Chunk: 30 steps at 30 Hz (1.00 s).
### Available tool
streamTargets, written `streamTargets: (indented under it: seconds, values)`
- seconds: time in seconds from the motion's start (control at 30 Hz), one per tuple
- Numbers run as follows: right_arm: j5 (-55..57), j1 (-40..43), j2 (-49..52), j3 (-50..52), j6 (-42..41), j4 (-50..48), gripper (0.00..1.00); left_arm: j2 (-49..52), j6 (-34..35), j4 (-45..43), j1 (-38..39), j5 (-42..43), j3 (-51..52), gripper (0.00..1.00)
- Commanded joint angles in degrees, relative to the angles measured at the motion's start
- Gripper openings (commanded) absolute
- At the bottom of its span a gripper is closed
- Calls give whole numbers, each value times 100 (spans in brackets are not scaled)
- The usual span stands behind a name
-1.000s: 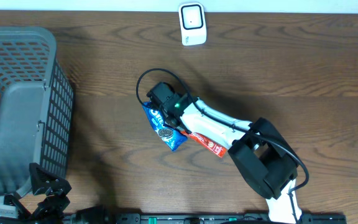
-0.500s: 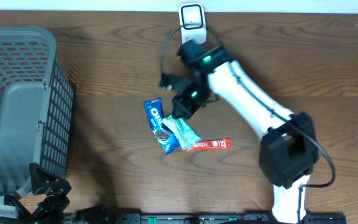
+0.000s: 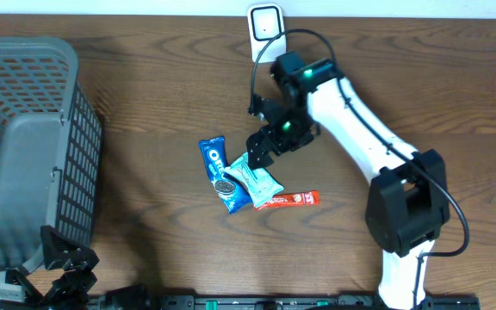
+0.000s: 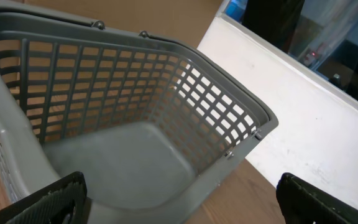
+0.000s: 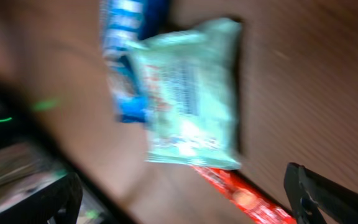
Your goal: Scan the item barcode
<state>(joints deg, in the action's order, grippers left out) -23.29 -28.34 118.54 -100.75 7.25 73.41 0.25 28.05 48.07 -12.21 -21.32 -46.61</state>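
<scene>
Since a second ago our right arm has swung up off the snack pile toward the scanner [image 3: 266, 33], and the right fingers [image 3: 259, 149] have let go. From overhead, they hang by the upper end of the mint-green packet [image 3: 257, 179], which lies on the worktop [image 3: 420, 86] across an Oreo pack [image 3: 216, 168] and a red bar [image 3: 293, 200]. In the left wrist view, the left fingers [image 4: 48, 199] stand wide apart before the basket [image 4: 185, 53]. In the right wrist view, the mint-green packet [image 5: 191, 93] is blurred and lies loose between the parted right fingers [image 5: 328, 199], gripped by neither.

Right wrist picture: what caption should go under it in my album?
Blurry look down: pale green packet lying over a blue packet and a red packet.
</scene>
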Motion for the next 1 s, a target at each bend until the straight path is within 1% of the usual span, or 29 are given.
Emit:
streamTargets:
  seconds: [0.0, 0.03, 0.07, 0.17, 0.2, 0.3, 0.47, 0.67, 0.77, 0.87, 0.97]
  values:
    - [1484, -271, -79, 37, -584, -74, 99, -4, -98, -7, 17, -35, -11, 98]
    - [1482, -350, -79, 42, -540, -125, 99, -4, -101, -7, 17, -35, -11, 98]
    - [1574, -450, -79, 72, -476, -210, 97, -4, -98, -7, 17, -35, -11, 98]
    - [2234, -782, -79, 264, -492, -444, 91, -4, -98, -7, 17, -35, -11, 98]
    - [2347, -881, -79, 337, -507, -494, 90, -4, -98, -7, 17, -35, -11, 98]
    - [2588, -1252, -79, 643, -507, -708, 93, -4, -98, -7, 17, -35, -11, 98]
    - [3134, -1729, -79, 1117, -791, -802, 93, -4, -101, -7, 17, -35, -11, 98]
    - [3545, -2245, -79, 1180, -896, -848, 94, -4, -98, -7, 17, -35, -11, 98]
    - [3917, -2398, -79, 1366, -894, -1143, 94, -4, -98, -7, 17, -35, -11, 98]
    - [3989, -2459, -79, 1690, -894, -1449, 91, -4, -98, -7, 17, -35, -11, 98]
    - [4151, -2463, -79, 2098, -977, -1707, 84, -4, -98, -7, 17, -35, -11, 98]
